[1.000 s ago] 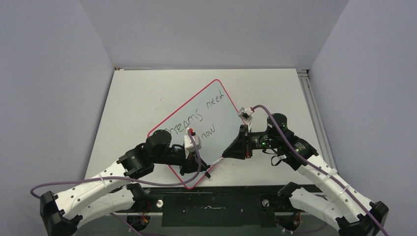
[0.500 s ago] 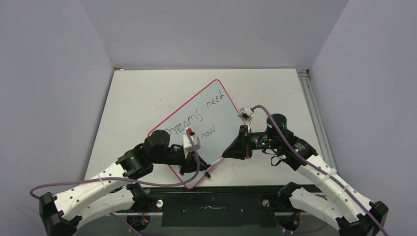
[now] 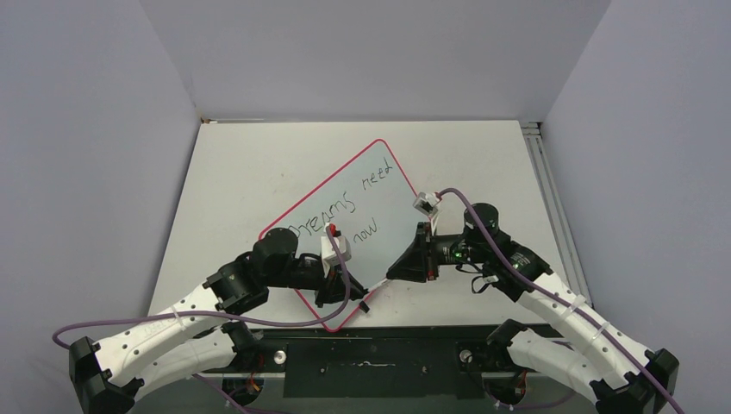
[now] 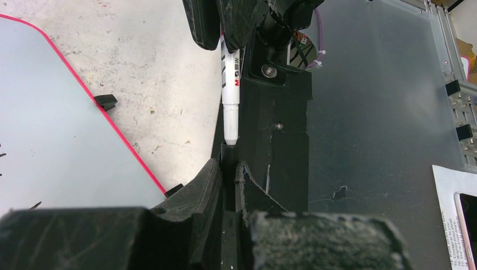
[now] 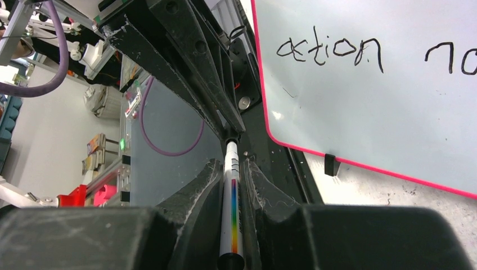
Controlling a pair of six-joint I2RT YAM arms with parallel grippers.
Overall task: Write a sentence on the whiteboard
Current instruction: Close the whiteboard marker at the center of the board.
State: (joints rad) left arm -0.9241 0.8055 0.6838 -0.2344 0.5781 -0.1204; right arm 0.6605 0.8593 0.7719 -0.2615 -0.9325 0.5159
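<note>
- Hidden: in the top view the left wrist covers the start of the lower row of the sentence (image 3: 332,214). Only "Dreams need" and "now" can be read there.
- The right wrist view supplies "action" (image 5: 329,53) and the first strokes of the next word, which is cut off at the frame edge.
- Whiteboard (image 3: 379,185): lies flat on the table (image 3: 250,172), its long axis running from 8 to 2 o'clock. Its near corner is partly under the left arm.
- Left gripper (image 3: 355,297): fingers pressed together on the black end of the marker (image 4: 230,84). Whether that end is a cap cannot be told.
- Right gripper (image 3: 395,272): fingers clamped on the white barrel of the marker (image 5: 232,208).
- The two grippers face each other tip to tip at 5 o'clock from the board's centre, with the marker (image 3: 377,283) bridging them.
- Edges: the marker runs over the pink rim (image 4: 84,90), overlapping it in the top view. One black foot (image 5: 331,164) juts from the rim near the grippers.
- Open room: bare tabletop shows from 9 to 12 o'clock of the board, and at 3 o'clock as far as the metal rail (image 3: 543,190).
- At 6 o'clock the black base plate (image 3: 371,354) bounds the table.
</note>
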